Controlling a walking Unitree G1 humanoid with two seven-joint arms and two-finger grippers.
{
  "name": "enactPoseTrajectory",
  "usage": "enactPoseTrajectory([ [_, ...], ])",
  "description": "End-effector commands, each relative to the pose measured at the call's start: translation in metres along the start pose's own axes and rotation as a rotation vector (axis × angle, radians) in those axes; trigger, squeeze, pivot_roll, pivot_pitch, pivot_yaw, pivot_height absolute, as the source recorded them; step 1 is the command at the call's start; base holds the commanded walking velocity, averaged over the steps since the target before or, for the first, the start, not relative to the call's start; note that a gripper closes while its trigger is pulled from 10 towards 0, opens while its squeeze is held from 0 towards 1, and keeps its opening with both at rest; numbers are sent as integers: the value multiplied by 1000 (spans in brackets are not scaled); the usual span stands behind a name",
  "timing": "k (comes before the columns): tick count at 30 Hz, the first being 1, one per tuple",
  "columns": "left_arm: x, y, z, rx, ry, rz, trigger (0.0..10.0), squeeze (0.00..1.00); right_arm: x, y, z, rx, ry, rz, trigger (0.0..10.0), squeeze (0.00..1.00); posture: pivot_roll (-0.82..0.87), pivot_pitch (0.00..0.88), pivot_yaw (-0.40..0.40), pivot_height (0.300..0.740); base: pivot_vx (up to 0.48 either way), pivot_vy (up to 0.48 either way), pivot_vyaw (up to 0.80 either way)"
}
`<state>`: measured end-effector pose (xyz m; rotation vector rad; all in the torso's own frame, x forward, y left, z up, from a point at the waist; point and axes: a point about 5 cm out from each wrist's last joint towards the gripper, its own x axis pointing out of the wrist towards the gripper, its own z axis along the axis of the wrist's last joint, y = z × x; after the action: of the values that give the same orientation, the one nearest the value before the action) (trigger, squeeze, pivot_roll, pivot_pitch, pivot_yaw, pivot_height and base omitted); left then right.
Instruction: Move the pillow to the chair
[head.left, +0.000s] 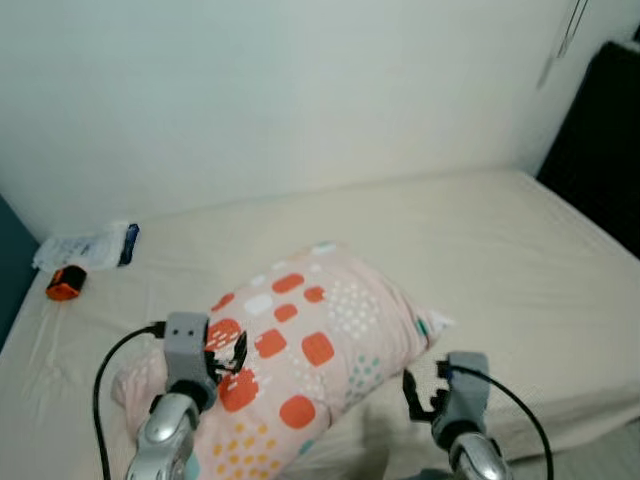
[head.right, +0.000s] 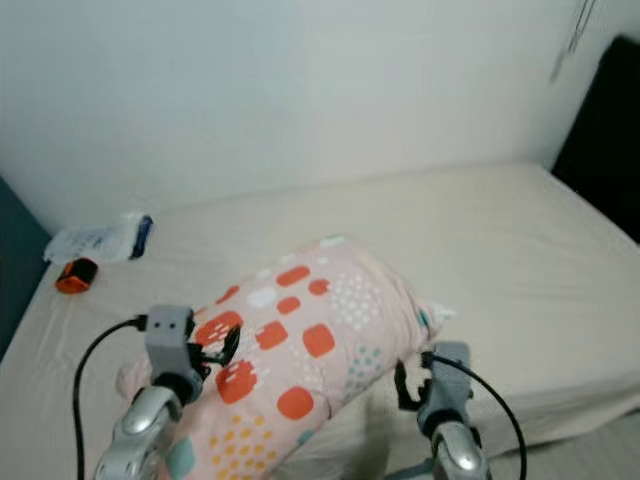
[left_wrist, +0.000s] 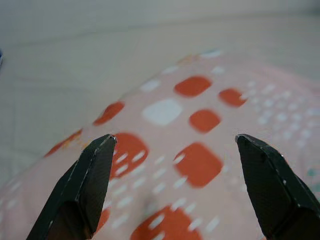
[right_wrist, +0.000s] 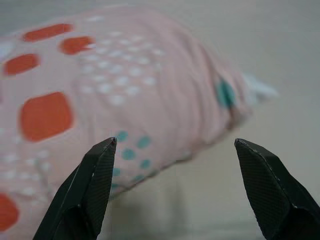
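Observation:
A pink pillow (head.left: 300, 350) with orange, white and teal patches lies on the beige bed (head.left: 500, 250), near its front edge. My left gripper (head.left: 228, 355) is at the pillow's left side; in the left wrist view it (left_wrist: 175, 137) stands open, with the pillow's top between and beyond its fingertips. My right gripper (head.left: 420, 392) is at the pillow's right front corner. In the right wrist view it (right_wrist: 175, 141) is open too, and the pillow's (right_wrist: 125, 100) teal-dotted end lies just ahead of the left finger. Neither gripper holds anything.
A small orange object (head.left: 63, 284) and a white packet (head.left: 85, 247) lie at the bed's far left corner by the white wall. A tall dark object (head.left: 600, 140) stands at the right, beyond the bed. A dark teal surface (head.left: 10, 270) borders the bed's left.

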<state>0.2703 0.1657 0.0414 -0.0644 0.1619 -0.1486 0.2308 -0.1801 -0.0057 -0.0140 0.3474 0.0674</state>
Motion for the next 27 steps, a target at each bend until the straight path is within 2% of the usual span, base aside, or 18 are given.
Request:
enactPoseTrajectory([
  [1, -1, 8, -3, 27, 9, 25, 10000, 0, 1, 1, -1, -34, 15, 24, 10000, 0, 40, 0, -75, 740, 0, 0, 0],
  [4, 11, 5, 5, 30, -19, 35, 10000, 0, 4, -2, 1, -83, 13, 49, 10000, 0, 46, 0, -59, 740, 0, 0, 0],
  [7, 13, 2, 8, 28, -20, 29, 10000, 0, 5, -5, 1, -91, 11, 32, 10000, 0, 49, 0, -24, 740, 0, 0, 0],
  [12, 16, -5, 7, 35, 14, -11, 10000, 0, 13, -9, -1, 6, 31, -135, 10000, 0, 26, 0, 6, 740, 0, 0, 0],
  [15, 19, -4, 8, 26, 12, 3, 10000, 0, 15, -9, 0, 52, 40, -165, 10000, 0, 23, 0, 12, 740, 0, 0, 0],
  [22, 19, -12, 2, 31, 8, 7, 10000, 0, 20, 0, 3, 5, 45, -63, 10000, 0, 37, 0, -85, 740, 0, 0, 0],
  [27, 16, -12, -1, 17, 6, 35, 10000, 0, 20, 3, 4, -19, 50, -16, 10000, 0, 42, 0, -106, 740, 0, 0, 0],
])
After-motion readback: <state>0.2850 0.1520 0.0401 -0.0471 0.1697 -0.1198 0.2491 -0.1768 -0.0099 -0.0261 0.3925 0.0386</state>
